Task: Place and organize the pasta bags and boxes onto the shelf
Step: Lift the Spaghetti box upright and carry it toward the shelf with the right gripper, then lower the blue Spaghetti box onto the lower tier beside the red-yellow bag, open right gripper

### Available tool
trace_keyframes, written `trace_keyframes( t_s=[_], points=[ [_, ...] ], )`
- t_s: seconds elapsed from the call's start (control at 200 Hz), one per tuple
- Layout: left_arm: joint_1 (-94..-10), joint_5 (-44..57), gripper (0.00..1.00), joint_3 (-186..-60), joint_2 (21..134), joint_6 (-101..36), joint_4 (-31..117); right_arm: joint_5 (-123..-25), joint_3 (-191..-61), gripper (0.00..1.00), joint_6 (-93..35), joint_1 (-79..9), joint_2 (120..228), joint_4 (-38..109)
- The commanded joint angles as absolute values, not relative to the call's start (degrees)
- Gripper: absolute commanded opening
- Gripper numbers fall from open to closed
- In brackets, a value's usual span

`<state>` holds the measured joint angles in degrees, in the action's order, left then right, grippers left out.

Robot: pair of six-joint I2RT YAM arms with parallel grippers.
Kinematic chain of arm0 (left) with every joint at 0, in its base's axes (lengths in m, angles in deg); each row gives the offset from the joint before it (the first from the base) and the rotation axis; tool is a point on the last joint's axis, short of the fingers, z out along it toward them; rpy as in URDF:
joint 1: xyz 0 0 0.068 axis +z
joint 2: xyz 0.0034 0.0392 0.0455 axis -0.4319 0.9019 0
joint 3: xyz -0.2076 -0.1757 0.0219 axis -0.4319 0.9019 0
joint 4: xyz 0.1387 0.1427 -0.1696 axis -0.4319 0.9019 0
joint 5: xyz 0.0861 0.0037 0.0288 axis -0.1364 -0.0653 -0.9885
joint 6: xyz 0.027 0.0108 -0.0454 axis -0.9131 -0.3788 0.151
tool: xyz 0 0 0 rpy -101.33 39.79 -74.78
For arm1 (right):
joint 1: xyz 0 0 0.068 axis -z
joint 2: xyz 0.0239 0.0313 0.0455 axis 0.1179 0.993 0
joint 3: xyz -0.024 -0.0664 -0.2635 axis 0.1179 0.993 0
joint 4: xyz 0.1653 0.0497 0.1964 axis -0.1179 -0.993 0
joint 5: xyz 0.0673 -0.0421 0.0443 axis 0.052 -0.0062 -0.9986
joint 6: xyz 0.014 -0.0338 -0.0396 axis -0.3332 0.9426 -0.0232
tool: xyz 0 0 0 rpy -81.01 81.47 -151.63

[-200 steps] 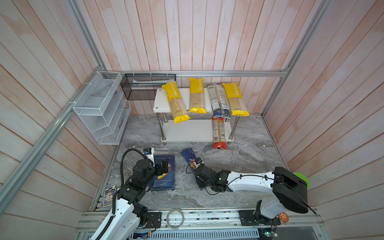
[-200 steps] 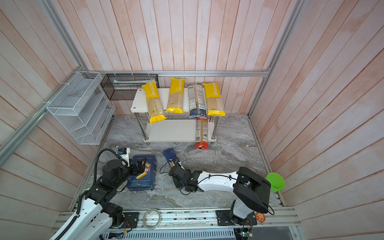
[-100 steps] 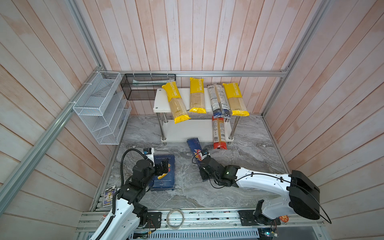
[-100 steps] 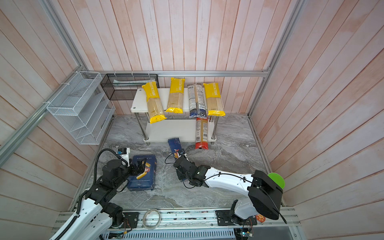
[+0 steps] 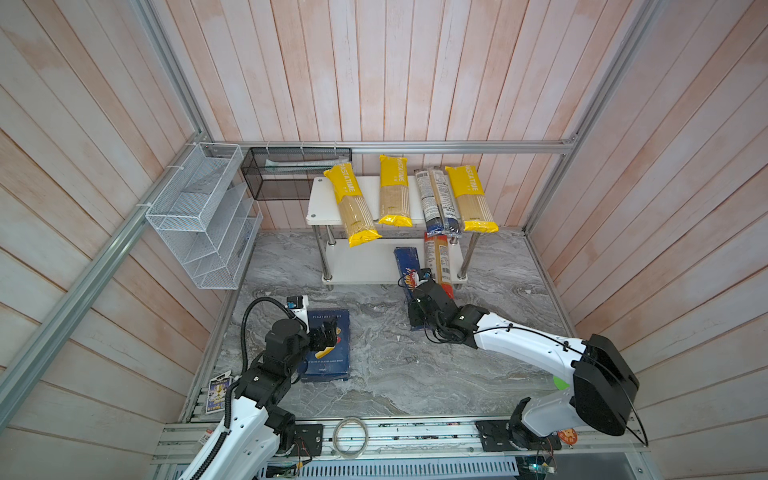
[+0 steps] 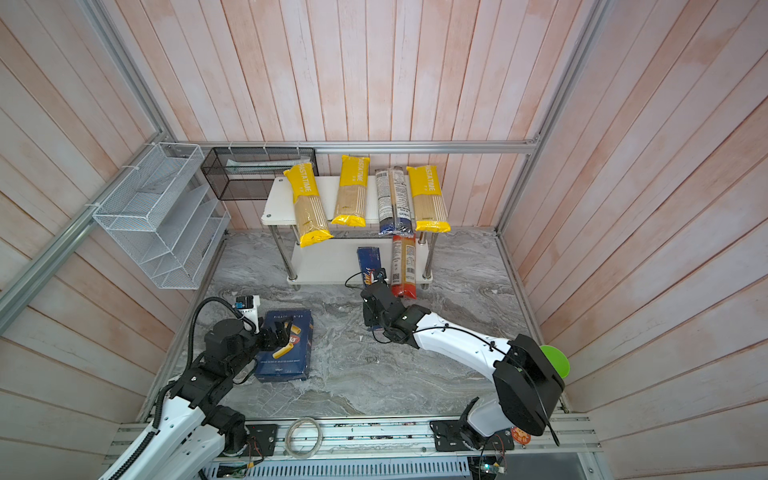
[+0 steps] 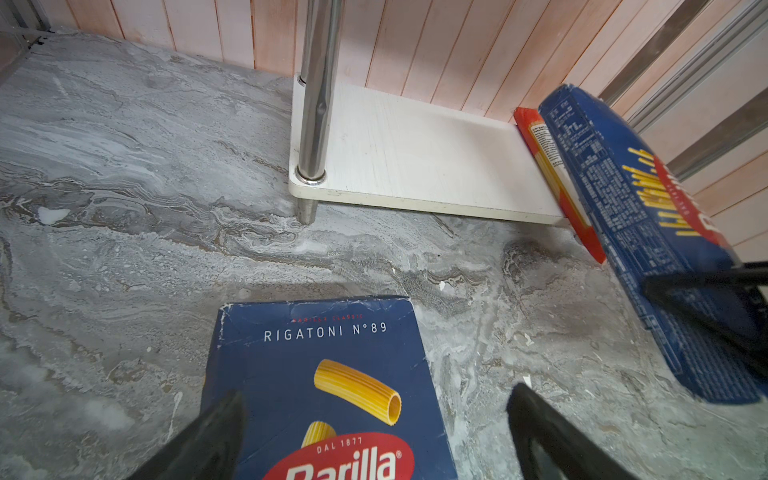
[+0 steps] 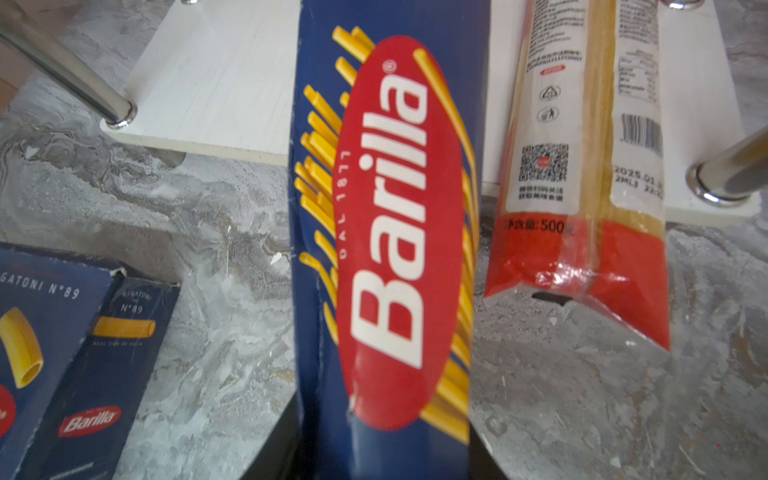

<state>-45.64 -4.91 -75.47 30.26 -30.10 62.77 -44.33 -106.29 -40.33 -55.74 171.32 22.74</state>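
Nearest, on the left of the bench (image 5: pixel 395 374), the left pincer (image 5: pixel 326 337) hung spread above the rigatoni box (image 5: pixel 332 361), which lay flat and ungripped. To the right and a little farther off, the right pincer (image 5: pixel 419 307) was pinching the near end of the spaghetti box (image 5: pixel 405 264). The box pointed away from the robot, and its far end reached over the near edge of the shelf's (image 5: pixel 318 199) lower tier. Whether that end rested on the board could not be told. Just right of it the red bag (image 5: pixel 438 257) lay on that tier, overhanging toward the robot. The step looked to be sliding the box in. It would go best pushed straight along its length, parallel to the red bag without nudging it, kept low under the top tier, and released only once most of it was borne by the board. The lower tier left of the box lay bare, room enough, likely, for the rigatoni box. Above, the top tier held three yellow bags (image 5: pixel 394 195) and a blue bag (image 5: pixel 436 199), all lengthwise. At the far left, the black basket (image 5: pixel 286 178) held something pale that could not be made out. Nothing showed in the wire organiser (image 5: pixel 199 224).
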Motion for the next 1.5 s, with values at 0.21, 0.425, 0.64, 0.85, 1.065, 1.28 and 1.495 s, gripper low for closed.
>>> trace_keyframes(
  t_s=[0.21,0.425,0.64,0.85,1.065,1.28,1.495],
  points=[
    [-45.6,-6.2,1.00,-75.8,30.0,-30.2,62.5,-45.4,-114.4,0.32,-37.4,-51.9,175.0,32.9],
    [-45.6,-5.7,1.00,-75.9,30.3,-30.5,62.2,-46.9,-116.9,0.32,-37.4,-49.7,179.0,34.0],
    [-45.6,-5.6,0.99,-75.9,30.4,-30.5,62.2,-47.8,-117.5,0.32,-37.6,-48.5,181.2,36.0],
    [-45.5,-5.6,1.00,-75.9,30.6,-30.6,62.1,-49.0,-119.8,0.32,-36.5,-46.8,184.6,37.0],
    [-45.6,-5.5,1.00,-75.9,30.7,-30.6,62.2,-49.6,-122.5,0.32,-36.0,-44.3,188.0,37.7],
    [-45.6,-5.5,1.00,-75.9,30.7,-30.6,62.1,-50.8,-125.0,0.32,-36.2,-42.7,190.9,38.4],
    [-45.5,-5.5,1.00,-75.9,30.7,-30.6,62.1,-52.3,-125.1,0.32,-38.1,-41.9,192.3,39.9]
  ],
)
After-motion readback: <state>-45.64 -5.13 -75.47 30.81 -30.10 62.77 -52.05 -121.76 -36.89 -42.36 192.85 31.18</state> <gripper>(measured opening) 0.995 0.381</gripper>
